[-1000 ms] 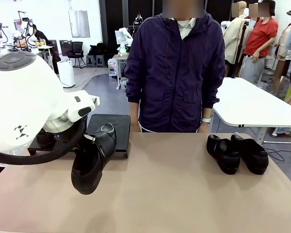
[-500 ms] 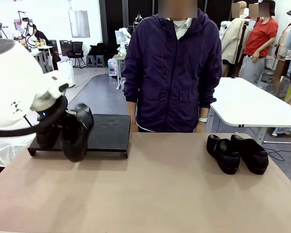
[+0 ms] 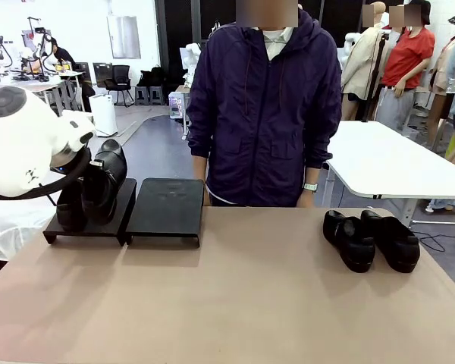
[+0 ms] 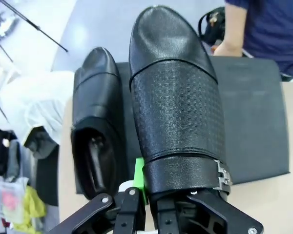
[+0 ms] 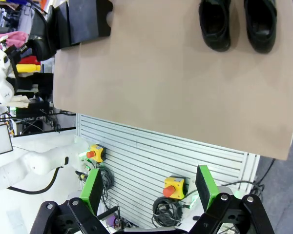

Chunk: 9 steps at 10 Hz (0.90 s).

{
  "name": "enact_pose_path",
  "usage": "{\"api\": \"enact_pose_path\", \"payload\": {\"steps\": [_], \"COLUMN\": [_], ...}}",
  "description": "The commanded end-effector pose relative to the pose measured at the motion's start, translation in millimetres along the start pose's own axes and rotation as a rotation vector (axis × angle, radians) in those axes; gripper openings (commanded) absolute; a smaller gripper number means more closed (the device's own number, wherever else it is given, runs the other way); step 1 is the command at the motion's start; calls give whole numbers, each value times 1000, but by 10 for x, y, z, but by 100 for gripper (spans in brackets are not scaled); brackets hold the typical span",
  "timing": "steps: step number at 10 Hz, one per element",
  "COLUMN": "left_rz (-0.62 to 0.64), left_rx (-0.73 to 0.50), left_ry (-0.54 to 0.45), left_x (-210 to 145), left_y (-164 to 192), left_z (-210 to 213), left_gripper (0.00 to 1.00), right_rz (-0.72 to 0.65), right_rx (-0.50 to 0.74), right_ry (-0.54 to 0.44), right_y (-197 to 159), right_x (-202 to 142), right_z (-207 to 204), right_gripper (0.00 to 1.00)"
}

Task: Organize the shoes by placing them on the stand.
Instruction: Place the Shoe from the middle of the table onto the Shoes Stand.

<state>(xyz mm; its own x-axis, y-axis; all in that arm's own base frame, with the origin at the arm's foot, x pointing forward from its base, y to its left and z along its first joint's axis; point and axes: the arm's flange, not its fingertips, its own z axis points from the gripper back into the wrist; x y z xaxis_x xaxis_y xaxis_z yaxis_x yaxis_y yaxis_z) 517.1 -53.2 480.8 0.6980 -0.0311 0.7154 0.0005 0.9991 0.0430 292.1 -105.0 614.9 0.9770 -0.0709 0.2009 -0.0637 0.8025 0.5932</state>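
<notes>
- My left pincer [image 4: 178, 189] is clamped tight on the rim of one shoe's opening, over the stand's [image 3: 167, 208] left end.
- A second shoe [image 4: 95, 122] sits just beside it on the stand.
- My right pincer [image 5: 149, 187] is spread wide and holds nothing.
- Two more shoes [image 3: 349, 241] lie far off on the table [image 3: 235, 296].
- A person [image 3: 262, 106] stands behind the stand.

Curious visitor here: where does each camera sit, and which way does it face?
Front view: fixed on the robot's side, facing a person in a purple jacket across the tan table; white left arm shows.
Left wrist view: on that wrist, looking along the left gripper, shut on a glossy black dress shoe over the low black stand.
Right wrist view: on that wrist, looking down past the open right gripper at the table.
Shared: front and right wrist show two matching shoes.
</notes>
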Motion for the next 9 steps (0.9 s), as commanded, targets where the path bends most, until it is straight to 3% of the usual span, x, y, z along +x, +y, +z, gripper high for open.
{"api": "enact_pose_path", "payload": {"steps": [1, 9], "left_rz": [-17, -108], "left_rx": [3, 13], "left_ry": [-52, 38], "left_x": [135, 245], "left_y": [-5, 11], "left_z": [-277, -996], "left_gripper": [0, 0], "right_rz": [-3, -3], "right_rx": [5, 5], "right_ry": [0, 0], "right_y": [21, 21], "right_x": [8, 8], "right_z": [10, 10], "right_gripper": [100, 100]}}
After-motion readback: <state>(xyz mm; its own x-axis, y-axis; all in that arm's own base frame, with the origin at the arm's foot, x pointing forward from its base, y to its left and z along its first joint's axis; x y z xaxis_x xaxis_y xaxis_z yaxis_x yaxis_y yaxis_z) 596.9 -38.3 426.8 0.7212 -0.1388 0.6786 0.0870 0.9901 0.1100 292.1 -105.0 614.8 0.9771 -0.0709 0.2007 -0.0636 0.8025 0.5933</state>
